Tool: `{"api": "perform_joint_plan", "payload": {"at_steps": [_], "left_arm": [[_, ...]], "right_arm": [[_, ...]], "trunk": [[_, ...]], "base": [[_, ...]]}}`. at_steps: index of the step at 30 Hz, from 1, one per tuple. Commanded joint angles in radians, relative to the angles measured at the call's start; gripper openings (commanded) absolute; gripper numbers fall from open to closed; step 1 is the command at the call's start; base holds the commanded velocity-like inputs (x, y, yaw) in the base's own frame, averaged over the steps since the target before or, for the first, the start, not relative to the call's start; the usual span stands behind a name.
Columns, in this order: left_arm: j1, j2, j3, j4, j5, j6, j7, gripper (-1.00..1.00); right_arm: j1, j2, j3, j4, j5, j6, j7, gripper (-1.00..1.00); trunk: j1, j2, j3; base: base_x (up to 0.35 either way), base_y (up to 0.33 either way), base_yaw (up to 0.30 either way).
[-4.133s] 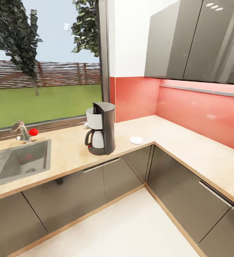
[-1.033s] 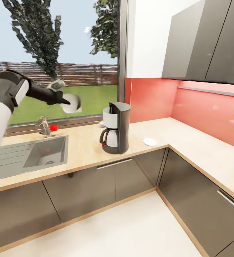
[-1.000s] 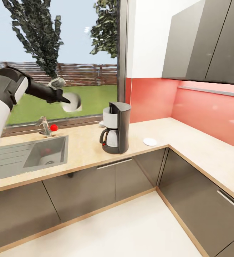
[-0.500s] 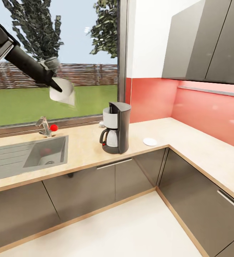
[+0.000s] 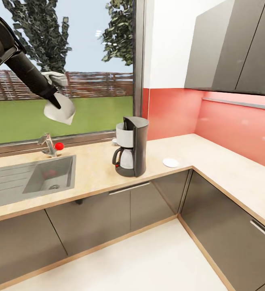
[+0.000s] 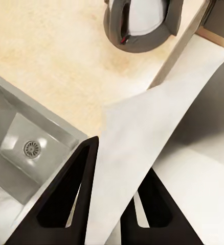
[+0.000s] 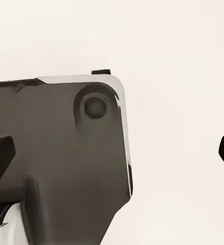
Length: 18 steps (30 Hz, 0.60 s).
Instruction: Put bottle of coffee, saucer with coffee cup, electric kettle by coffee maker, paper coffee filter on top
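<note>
My left gripper [image 5: 56, 102] is shut on the white paper coffee filter [image 5: 60, 111], held high above the sink, left of the coffee maker [image 5: 131, 146]. In the left wrist view the filter [image 6: 142, 138] hangs pinched between the black fingers [image 6: 71, 194], with the coffee maker [image 6: 142, 23] below on the beige kitchen countertop [image 6: 56, 66]. The white saucer [image 5: 171, 162] lies on the countertop [image 5: 96, 169] right of the machine. A small white object [image 5: 114, 141] sits partly hidden behind it. My right gripper [image 7: 114, 153] is open, with nothing between its fingers.
An inset steel sink [image 5: 47, 176] with a faucet [image 5: 48, 144] and a red knob lies left of the coffee maker, under the window. Dark grey wall cabinets [image 5: 229, 44] hang over the right-hand run of the L-shaped counter. Pale floor spreads in front of the base cabinets.
My left arm has moved a little down and to the left with the filter, and the filter now hangs a little lower and further left than half a second ago. The head view has shifted slightly.
</note>
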Motion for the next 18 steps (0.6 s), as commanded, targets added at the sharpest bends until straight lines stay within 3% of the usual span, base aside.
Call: {"api": "perform_joint_plan", "payload": {"at_steps": [1,8,18], "left_arm": [[0.0,0.001,0.003,-0.003,-0.01,0.004,-0.008,-1.0],[0.001,-0.021,0.003,-0.004,-0.008,0.003,-0.008,-1.0],[0.036,-0.085,0.003,-0.003,-0.01,0.003,-0.008,-1.0]], "right_arm": [[-0.001,0.0,-0.002,0.0,-0.007,-0.003,0.001,1.0],[-0.001,-0.004,-0.001,0.001,-0.007,-0.003,0.0,1.0],[-0.001,-0.006,-0.002,0.001,-0.007,-0.003,-0.002,1.0]], "trunk": [[0.001,-0.002,-0.002],[0.001,-0.002,-0.002],[0.001,-0.002,-0.002]], "base": [[0.32,0.0,0.0],[0.329,0.0,0.0],[0.33,0.0,0.0]]}}
